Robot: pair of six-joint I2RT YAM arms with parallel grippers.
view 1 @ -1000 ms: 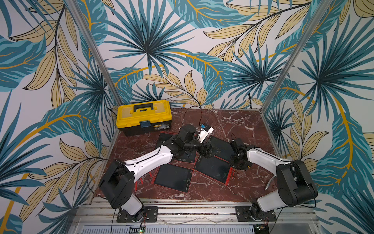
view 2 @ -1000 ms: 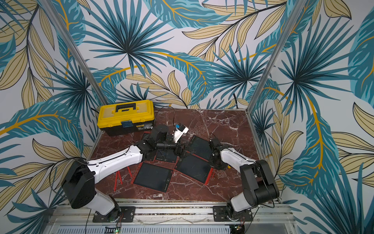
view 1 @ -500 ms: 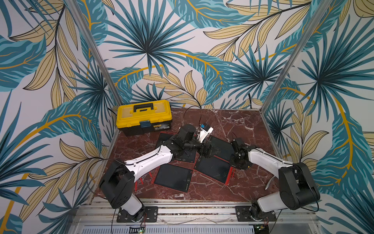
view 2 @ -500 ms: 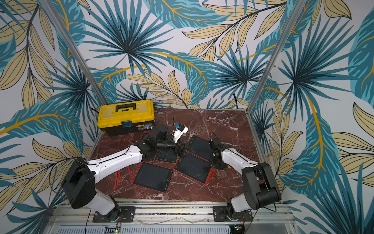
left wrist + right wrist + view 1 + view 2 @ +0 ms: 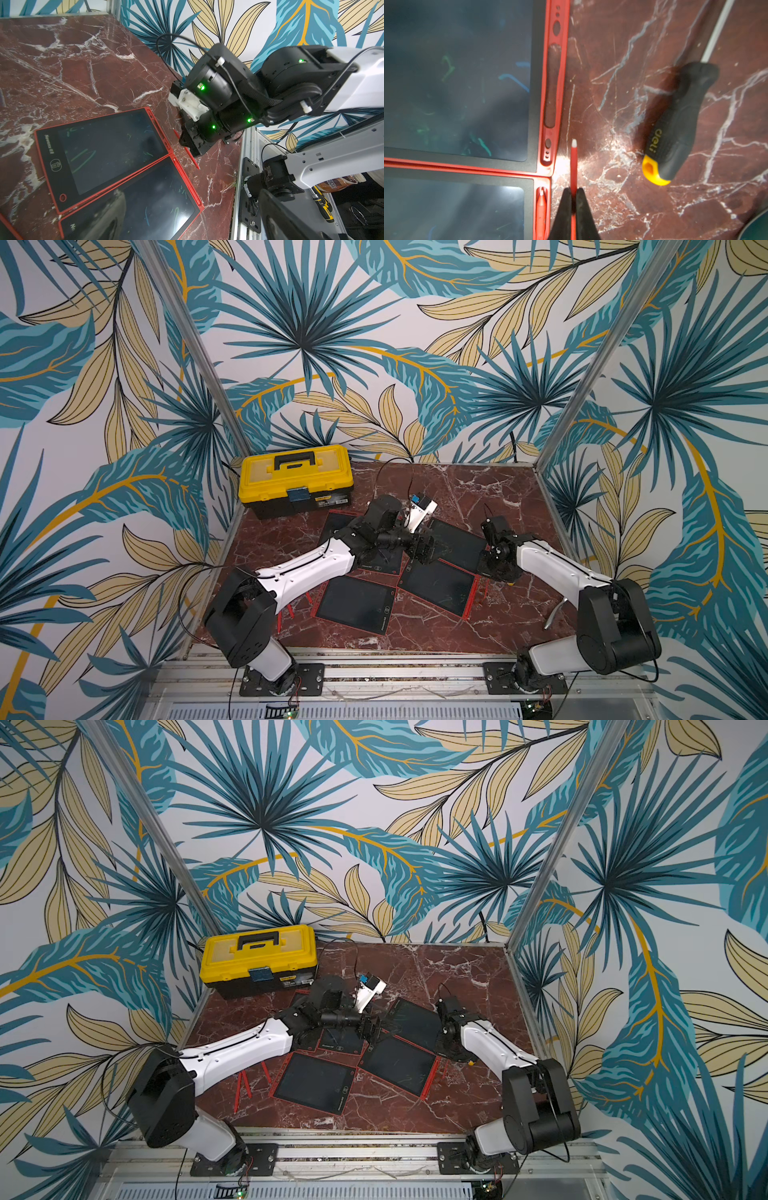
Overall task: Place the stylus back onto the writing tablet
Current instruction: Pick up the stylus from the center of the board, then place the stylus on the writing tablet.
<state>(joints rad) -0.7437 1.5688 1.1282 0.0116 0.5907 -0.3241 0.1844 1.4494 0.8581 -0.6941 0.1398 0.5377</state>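
moved: right arm's rear joint drifted outward slightly; its tip shifted outward too.
right end effector [image 5: 573, 192]: i have it pinched narrow on the stylus [image 5: 573, 162], down at the bench [image 5: 612, 62], parallel to the writing tablet [image 5: 456, 83] edge to line up with its empty slot [image 5: 551, 87].
left end effector [image 5: 427, 548]: wide, empty, parked farther back.
hidden: stylus tail behind the jaws.

Two high views down on the whole table [image 5: 478, 489]; wrist views near, both over tablets [image 5: 99, 149].

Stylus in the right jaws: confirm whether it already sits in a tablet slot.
No, the stylus is over bare marble, near an empty slot.
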